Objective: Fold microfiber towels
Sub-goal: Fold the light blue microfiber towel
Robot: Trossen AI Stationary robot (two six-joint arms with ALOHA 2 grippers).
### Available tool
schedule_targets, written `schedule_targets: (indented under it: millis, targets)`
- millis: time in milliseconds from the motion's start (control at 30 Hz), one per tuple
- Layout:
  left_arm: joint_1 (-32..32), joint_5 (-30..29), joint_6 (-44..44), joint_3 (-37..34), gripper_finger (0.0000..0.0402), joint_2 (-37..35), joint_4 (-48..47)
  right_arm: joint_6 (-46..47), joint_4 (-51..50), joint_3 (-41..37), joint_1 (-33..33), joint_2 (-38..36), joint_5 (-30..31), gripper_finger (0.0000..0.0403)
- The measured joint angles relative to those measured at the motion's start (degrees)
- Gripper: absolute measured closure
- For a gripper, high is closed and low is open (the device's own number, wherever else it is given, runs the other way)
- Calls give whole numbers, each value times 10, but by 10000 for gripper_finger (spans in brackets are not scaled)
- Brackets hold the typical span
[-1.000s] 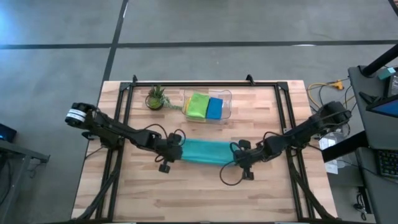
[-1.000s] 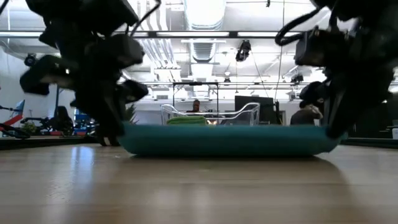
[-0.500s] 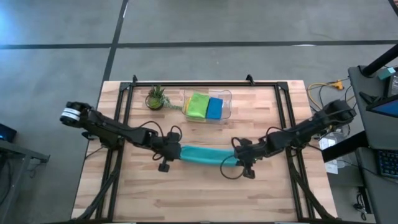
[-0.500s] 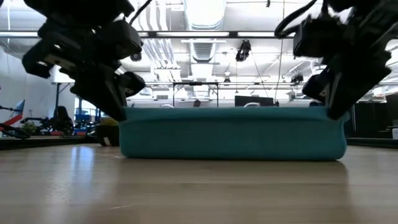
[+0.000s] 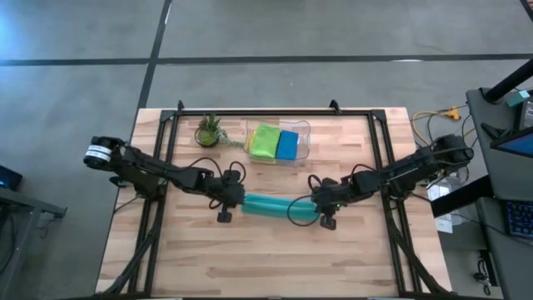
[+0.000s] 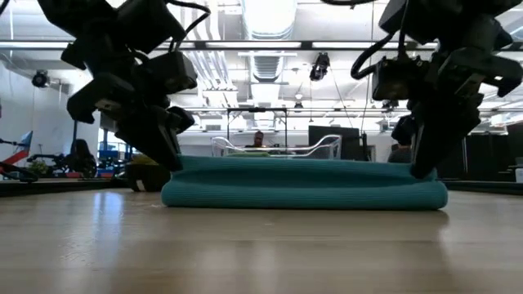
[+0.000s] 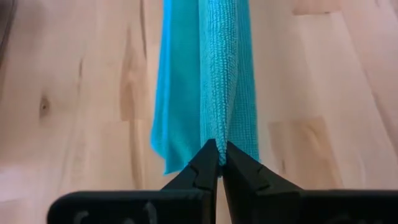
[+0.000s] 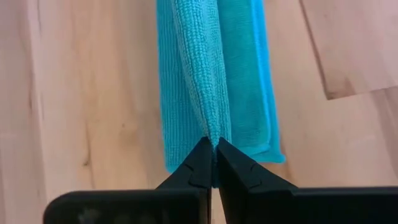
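Light wood plank table (image 5: 250, 258), black frame rails along its sides, grey concrete floor around it. Teal towel (image 5: 279, 207) lies at frame centre in the high view, a narrow folded strip, long axis left-right across the table, ends pointing at each arm. Left gripper (image 5: 236, 198) pinched tight on its left end, fold edge caught between the fingertips (image 7: 208, 163). Right gripper (image 5: 321, 202) clamped the same way on the right end. Behind, upper centre: clear bin (image 5: 303, 127) holding lime green towel (image 5: 266, 140) and blue towel (image 5: 287, 145); small potted plant (image 5: 208, 131) left of it. Low view: open lab room, ceiling ducts, desks far back.
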Motion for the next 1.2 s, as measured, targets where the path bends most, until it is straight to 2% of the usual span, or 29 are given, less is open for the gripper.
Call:
schedule_targets:
  millis: [433, 667, 967, 1200]
  targets:
    - [15, -33, 0, -5, 399, 0, 10, -11, -1, -4, -35, 0, 2, 394]
    - [19, -35, 0, -7, 354, 0, 10, -6, -7, -10, -35, 0, 2, 390]
    - [19, -46, -10, -7, 268, 0, 9, 20, -5, -10, -36, 0, 4, 317]
    - [19, -49, -46, -7, 227, 0, 0, 33, -4, -10, -39, -15, 49, 264]
